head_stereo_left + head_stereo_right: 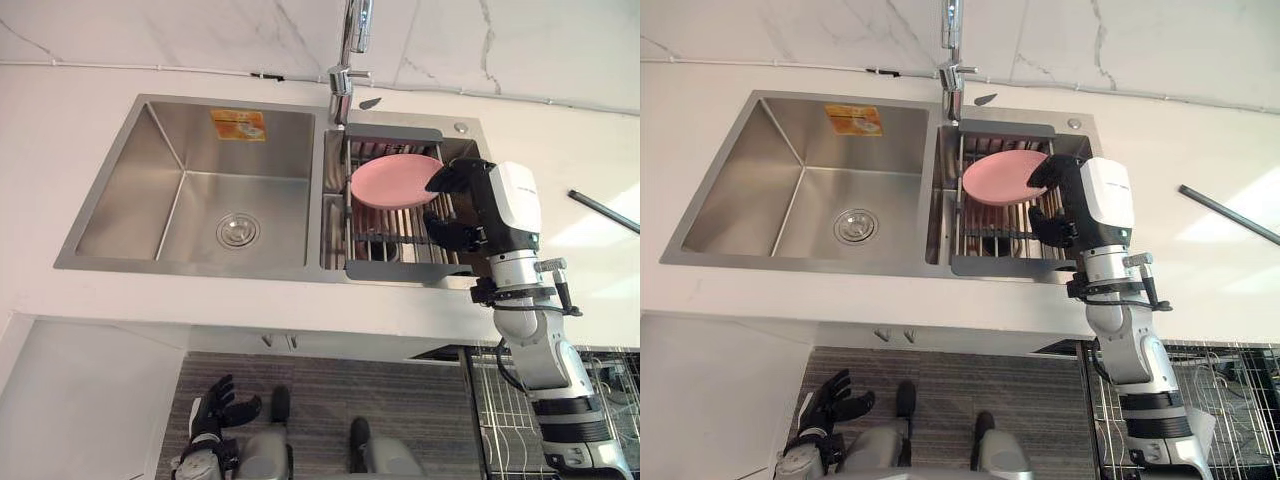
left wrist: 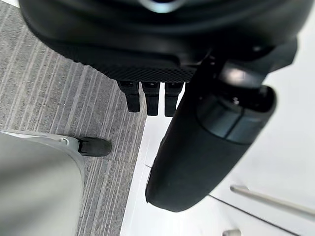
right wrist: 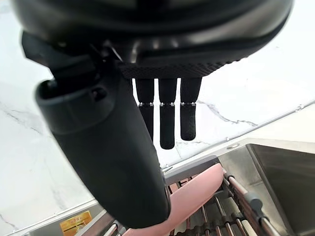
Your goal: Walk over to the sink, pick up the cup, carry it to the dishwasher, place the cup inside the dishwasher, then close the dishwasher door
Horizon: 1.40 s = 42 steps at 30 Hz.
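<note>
A pink dish [image 1: 390, 180] leans tilted in the dark drying rack [image 1: 400, 270] set in the sink's right basin. My right hand [image 1: 470, 190] hovers over the rack's right side, just beside the dish. In the right wrist view the right hand [image 3: 162, 49] has straight fingers [image 3: 167, 118] and holds nothing, with the pink dish [image 3: 192, 196] past the thumb. I see no separate cup; the hand hides part of the rack. My left hand [image 1: 212, 405] hangs low by the floor, open and empty, with its fingers [image 2: 147, 101] relaxed.
The steel double sink [image 1: 190, 268] has a bare left basin with a drain [image 1: 238, 230]. A faucet [image 1: 345, 60] rises behind the divider. A wire dishwasher basket [image 1: 500, 400] sits below the counter at right. A dark rod [image 1: 605, 212] lies on the right counter.
</note>
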Tool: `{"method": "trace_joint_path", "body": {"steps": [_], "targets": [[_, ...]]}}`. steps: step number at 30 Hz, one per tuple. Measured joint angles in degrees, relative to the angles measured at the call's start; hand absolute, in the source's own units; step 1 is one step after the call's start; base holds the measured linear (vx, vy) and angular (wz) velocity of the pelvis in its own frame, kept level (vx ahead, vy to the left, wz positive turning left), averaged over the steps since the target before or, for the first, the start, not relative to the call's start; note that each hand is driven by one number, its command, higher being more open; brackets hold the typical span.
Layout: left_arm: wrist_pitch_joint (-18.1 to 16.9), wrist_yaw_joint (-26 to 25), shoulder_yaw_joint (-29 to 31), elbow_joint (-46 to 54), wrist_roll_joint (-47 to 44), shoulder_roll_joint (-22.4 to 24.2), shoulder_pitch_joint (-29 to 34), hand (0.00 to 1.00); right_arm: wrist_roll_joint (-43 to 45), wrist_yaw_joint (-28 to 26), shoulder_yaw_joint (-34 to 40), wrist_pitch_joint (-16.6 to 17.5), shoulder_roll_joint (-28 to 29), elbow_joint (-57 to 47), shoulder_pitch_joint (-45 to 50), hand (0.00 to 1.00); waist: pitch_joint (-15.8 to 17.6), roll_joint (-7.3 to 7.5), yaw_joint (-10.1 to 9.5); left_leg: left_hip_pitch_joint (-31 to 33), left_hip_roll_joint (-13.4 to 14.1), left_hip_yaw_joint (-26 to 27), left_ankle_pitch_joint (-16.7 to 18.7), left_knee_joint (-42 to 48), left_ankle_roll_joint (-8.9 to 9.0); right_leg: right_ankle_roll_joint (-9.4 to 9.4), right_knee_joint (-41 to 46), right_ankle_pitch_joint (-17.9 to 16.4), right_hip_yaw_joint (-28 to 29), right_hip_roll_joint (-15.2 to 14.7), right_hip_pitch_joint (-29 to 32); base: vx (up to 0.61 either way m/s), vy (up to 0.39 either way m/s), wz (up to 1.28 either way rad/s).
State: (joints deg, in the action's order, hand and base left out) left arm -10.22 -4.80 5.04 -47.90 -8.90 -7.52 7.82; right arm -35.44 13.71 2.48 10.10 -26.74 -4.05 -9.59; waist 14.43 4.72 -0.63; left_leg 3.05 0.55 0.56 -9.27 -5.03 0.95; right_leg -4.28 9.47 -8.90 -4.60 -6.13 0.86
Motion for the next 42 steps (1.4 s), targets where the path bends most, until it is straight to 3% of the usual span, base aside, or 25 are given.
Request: {"method": "trace_joint_path", "body": {"steps": [16,27,42], "targets": [[0.07,0.27,-0.25,-1.74,0.02,-0.12,0.30,0.90,0.00,-0.22,-0.39,0.00,-0.22,1.16,1.93,0.90,-2.60,-0.13,0.27,-0.13,-0.10,-0.28,0.13,0.02,0.14,-0.05,-0.92,0.17,-0.33,-0.01,-0.71,0.00,0.000,0.01],[0.06,0.40,-1.23,-1.91,0.02,-0.16,0.46,0.90,-0.06,-1.60,-3.54,-0.10,-5.31,8.66,1.78,0.90,-3.14,-1.12,0.18,0.18,-0.63,-0.89,0.16,0.02,0.07,-0.26,-1.28,0.28,-0.79,-0.43,-0.74,0.00,0.001,0.01],[-0.02,0.27,-1.55,-1.45,-0.01,0.21,0.87,0.90,-0.74,-1.54,-7.42,-2.12,-7.37,14.51,-5.09,0.90,-3.04,-2.23,0.00,1.08,-1.14,-1.63,0.32,0.03,-0.16,-0.48,-2.28,0.41,-1.69,-0.83,-0.78,0.00,-0.001,0.02]]}}
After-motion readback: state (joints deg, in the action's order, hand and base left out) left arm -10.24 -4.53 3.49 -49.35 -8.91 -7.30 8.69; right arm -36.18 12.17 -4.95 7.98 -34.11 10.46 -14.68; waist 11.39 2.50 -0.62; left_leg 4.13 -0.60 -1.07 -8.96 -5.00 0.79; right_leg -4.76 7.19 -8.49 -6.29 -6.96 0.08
